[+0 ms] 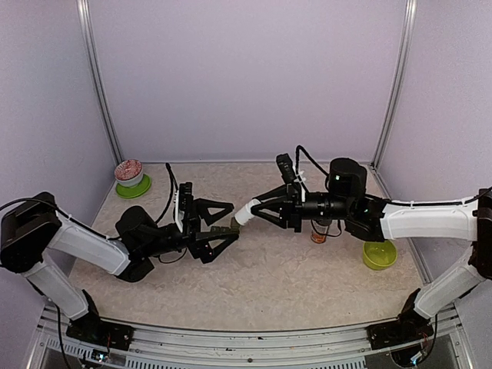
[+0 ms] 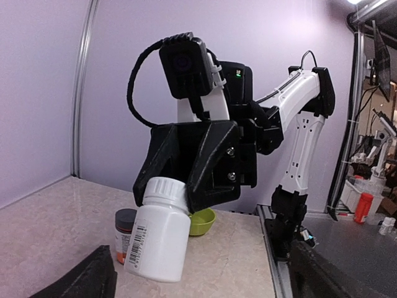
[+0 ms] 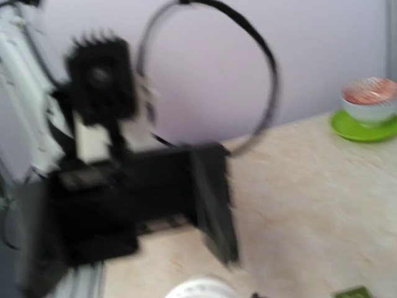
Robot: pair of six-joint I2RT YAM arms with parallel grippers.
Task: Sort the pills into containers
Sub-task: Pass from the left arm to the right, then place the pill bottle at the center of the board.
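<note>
The right gripper [image 2: 177, 192] is clamped on an opaque, smooth white plastic pill bottle [image 2: 158, 239] by its ribbed cap. The left gripper [image 1: 232, 221] is spread wide and holds nothing. The dark green containers [image 1: 224, 230] lie on the table below it, their contents unseen.

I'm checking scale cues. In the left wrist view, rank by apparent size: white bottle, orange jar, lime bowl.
1. The white bottle, largest, but nearest the camera.
2-3. The orange jar and lime bowl: both partly hidden, too close to rank.
</note>
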